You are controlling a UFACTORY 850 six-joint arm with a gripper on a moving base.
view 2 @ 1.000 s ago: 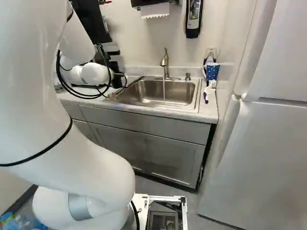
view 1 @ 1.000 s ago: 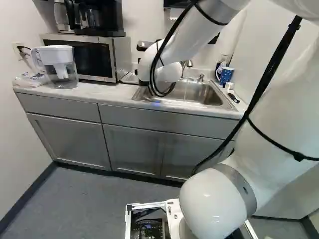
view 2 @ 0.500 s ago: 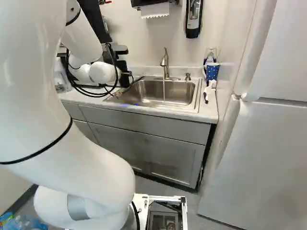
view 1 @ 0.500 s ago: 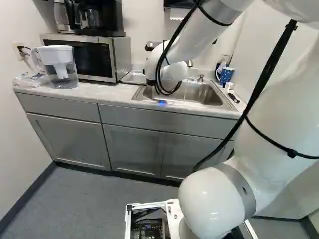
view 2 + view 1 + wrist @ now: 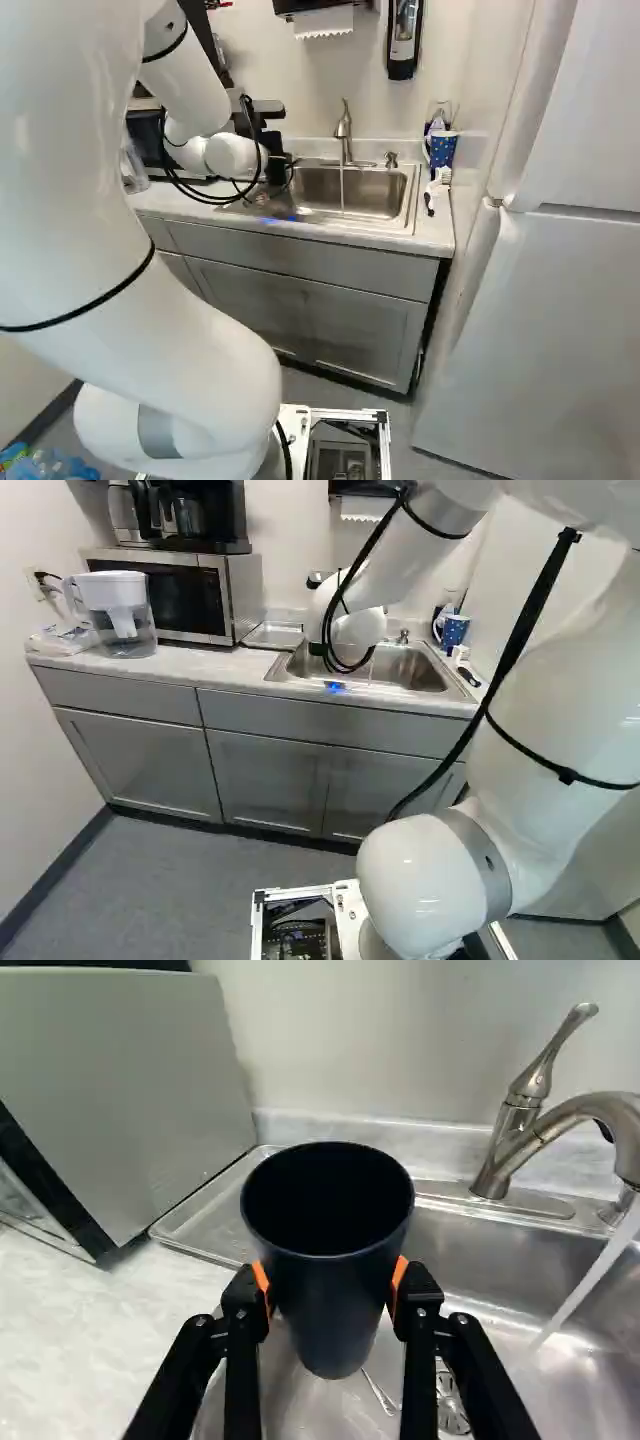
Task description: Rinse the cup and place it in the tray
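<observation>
Jaws pinch the dark cup (image 5: pixel 335 1305), tray (image 5: pixel 212 1208) beyond them, running water (image 5: pixel 590 1278) off to one side. Rinse judged pending; next, carry cup beneath that water.

We see a dark navy, smooth cup (image 5: pixel 335 1290), round and tapering to its base, held roughly upright over the sink (image 5: pixel 585 1260) between both orange pads of the tool (image 5: pixel 275 172), mouth open upward, apart from the running water (image 5: pixel 590 1285). We see a shallow, rimmed metal tray (image 5: pixel 205 1215) lying flat on the bench (image 5: pixel 80 1340) between microwave (image 5: pixel 130 1090) and sink, partly hidden behind the cup.
</observation>
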